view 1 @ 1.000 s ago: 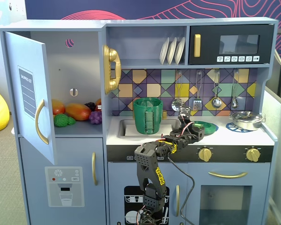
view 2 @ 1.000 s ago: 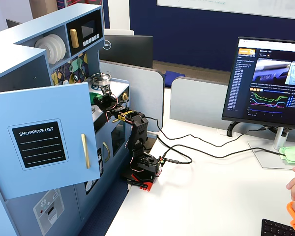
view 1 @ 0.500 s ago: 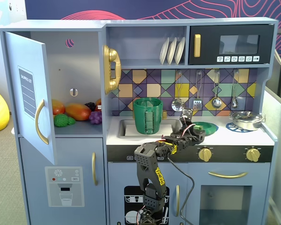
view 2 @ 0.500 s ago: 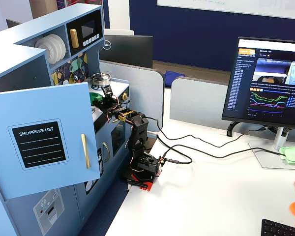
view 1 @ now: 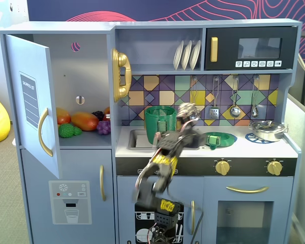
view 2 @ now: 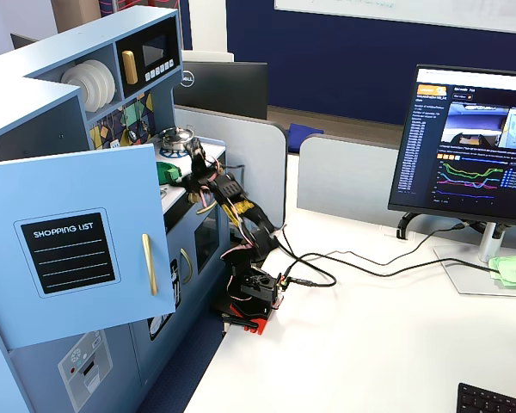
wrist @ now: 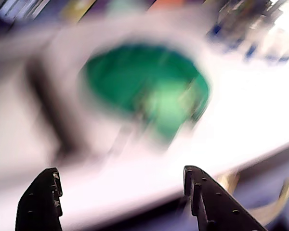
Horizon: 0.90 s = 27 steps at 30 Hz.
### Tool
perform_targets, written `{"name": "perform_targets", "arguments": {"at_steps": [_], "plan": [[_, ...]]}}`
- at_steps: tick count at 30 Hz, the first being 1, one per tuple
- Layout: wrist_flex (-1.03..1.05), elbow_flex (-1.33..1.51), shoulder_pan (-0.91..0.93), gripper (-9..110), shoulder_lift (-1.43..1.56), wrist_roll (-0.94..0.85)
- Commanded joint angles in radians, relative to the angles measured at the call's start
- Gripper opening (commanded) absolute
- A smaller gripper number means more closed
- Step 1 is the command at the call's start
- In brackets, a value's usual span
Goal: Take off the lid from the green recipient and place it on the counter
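Note:
The green recipient [view 1: 160, 124] stands upright and open-topped in the sink [view 1: 137, 138]. The lid [view 1: 218, 138] lies flat on the counter to its right, over a burner print. My gripper [view 1: 189, 111] is blurred and hovers above the counter between the recipient and the lid, touching neither. In the wrist view the gripper [wrist: 120, 169] is open and empty, with both black fingers [wrist: 41, 197] far apart. A blurred green shape [wrist: 144, 89] lies beyond them; I cannot tell whether it is the lid or the recipient.
A silver pot [view 1: 267, 130] sits at the counter's right end. Utensils [view 1: 235, 101] hang on the back wall. The fridge door [view 1: 33, 101] stands open at the left, with toy fruit [view 1: 84, 121] on the shelf inside. In another fixed view the arm's base [view 2: 254, 297] stands on a white desk.

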Motion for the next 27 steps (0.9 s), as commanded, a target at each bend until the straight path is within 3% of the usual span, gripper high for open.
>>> {"name": "perform_targets", "arguments": {"at_steps": [1, 10, 16, 23, 27], "plan": [[0.268, 0.166, -0.089, 23, 0.258, -0.078], [0.416, 0.698, -0.327, 9, 0.634, -0.052], [0.380, 0.907, -0.425, 2, 0.634, 0.150], [0.469, 0.976, -0.491, 0, 0.635, 0.308], [0.606, 0.976, -0.488, 0, 0.635, 0.275]]}}
